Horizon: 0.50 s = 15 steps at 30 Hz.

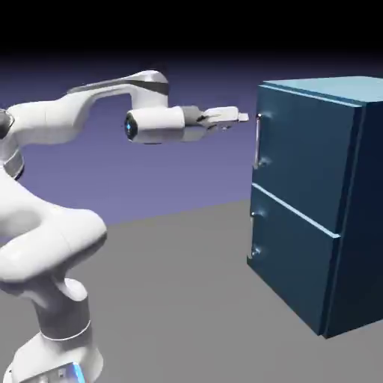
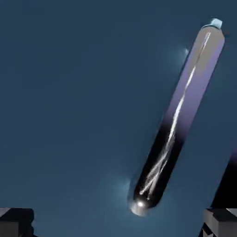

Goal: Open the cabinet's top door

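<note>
The teal-blue cabinet (image 1: 322, 202) stands at the exterior view's right. Its top door (image 1: 299, 157) is shut flush, with a thin vertical grey bar handle (image 1: 258, 141) at its left edge. My gripper (image 1: 241, 117) reaches level toward the handle's upper end and stops just short of it, jaws open, nothing between them. In the hand view the door's blue panel (image 2: 69, 92) fills the picture. The shiny handle (image 2: 178, 115) runs slanted across the right half. Both fingertips (image 2: 16, 221) show at the bottom corners, far apart.
The lower panel (image 1: 288, 258) with its own small handle (image 1: 255, 233) sits below the top door. The grey table (image 1: 187, 299) stretches between the robot base and the cabinet.
</note>
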Motion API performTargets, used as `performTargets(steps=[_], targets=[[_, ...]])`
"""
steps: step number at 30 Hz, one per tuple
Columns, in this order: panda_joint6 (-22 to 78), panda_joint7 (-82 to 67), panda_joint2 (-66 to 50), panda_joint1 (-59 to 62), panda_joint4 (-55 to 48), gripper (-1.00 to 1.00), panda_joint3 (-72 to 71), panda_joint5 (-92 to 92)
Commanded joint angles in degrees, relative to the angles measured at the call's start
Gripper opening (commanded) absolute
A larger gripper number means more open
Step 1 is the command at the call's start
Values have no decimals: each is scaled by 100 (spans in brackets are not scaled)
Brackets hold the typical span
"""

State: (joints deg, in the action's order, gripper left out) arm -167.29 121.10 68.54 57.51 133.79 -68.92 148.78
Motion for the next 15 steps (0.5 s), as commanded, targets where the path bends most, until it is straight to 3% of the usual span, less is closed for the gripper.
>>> performTargets(steps=[1, 6, 12, 13, 15], targets=[[11, 132, 60, 98, -46, 0, -116, 250], [65, 766, 349, 567, -265, 0, -671, 1449], [193, 800, 247, 1505, -1035, 0, -988, 1504], [193, 800, 247, 1505, -1035, -100, -988, 1504], [375, 770, 236, 1348, -830, -100, -911, 1481]])
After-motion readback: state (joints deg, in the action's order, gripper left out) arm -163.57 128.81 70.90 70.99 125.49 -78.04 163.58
